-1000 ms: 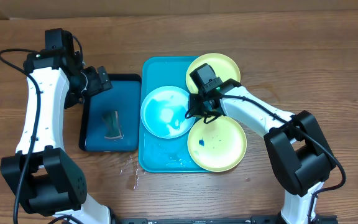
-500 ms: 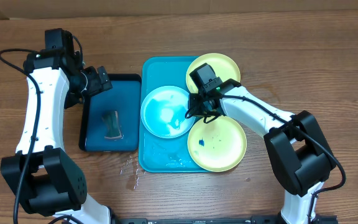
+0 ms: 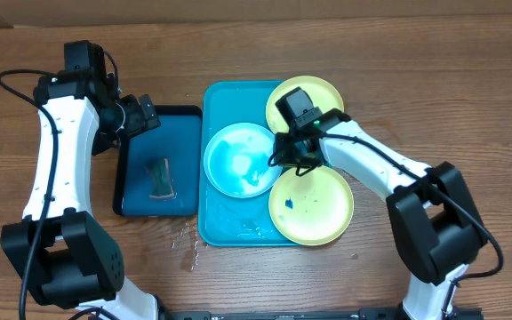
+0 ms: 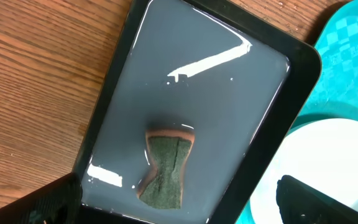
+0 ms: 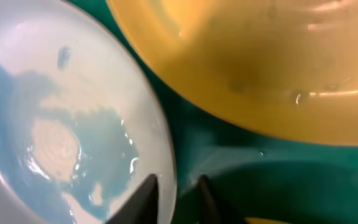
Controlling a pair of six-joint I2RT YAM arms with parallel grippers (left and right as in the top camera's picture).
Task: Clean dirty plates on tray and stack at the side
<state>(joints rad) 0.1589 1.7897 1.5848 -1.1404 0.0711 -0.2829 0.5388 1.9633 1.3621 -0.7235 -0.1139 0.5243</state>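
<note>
Light blue plate (image 3: 236,160) wet, slick, light; pinch its thin rim. Right gripper (image 5: 176,193) fingers slightly parted astride rim; left gripper (image 3: 148,116) spread wide, empty.

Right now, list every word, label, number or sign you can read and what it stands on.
None. No readable text in any view: not on the turquoise tray, light blue plate, upper yellow-green plate, lower yellow-green plate, dark tray or sponge.
</note>
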